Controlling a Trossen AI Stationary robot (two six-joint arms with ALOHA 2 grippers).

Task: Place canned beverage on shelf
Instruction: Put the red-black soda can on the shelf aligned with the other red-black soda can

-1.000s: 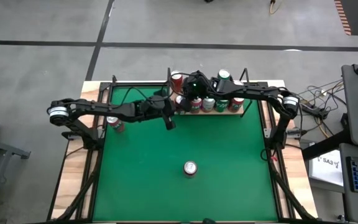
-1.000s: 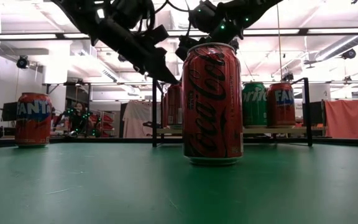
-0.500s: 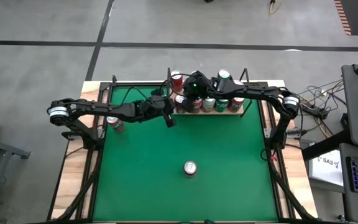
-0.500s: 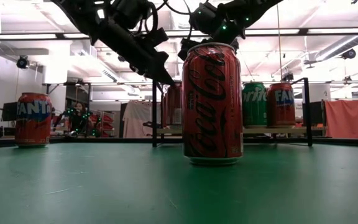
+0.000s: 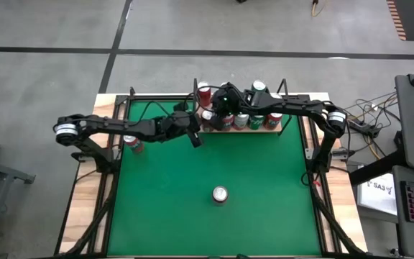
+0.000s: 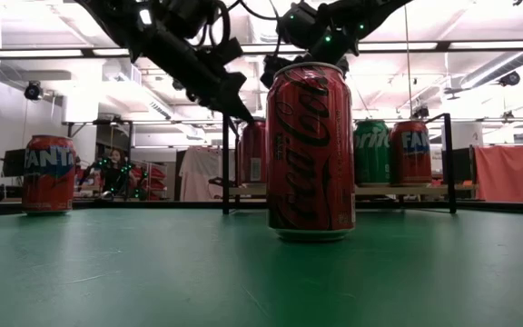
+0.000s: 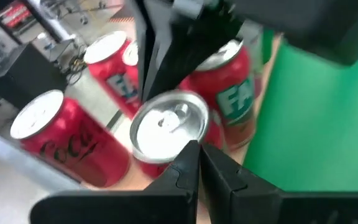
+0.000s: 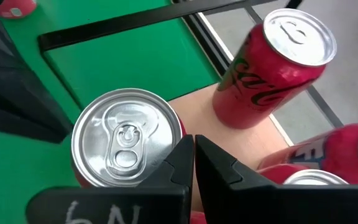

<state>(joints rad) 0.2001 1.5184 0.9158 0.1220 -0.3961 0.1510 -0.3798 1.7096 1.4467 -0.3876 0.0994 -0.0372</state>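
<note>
Task partly done. The shelf (image 5: 273, 128), upper centre of the high view, carries about nine cans, though the arms hide some. Two cans are left on the tabletop (image 5: 264, 187): a Coke (image 5: 220, 194) at lower centre and a Fanta (image 5: 132, 143) at left. Left end effector (image 5: 195, 139) and right end effector (image 5: 210, 115), both fully closed and empty, hang at the shelf's left end.

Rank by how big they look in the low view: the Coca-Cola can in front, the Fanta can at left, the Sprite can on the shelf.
1. Coca-Cola can, nearest the camera.
2. Fanta can.
3. Sprite can.
Nearness, not true size, likely explains the differences.
</note>
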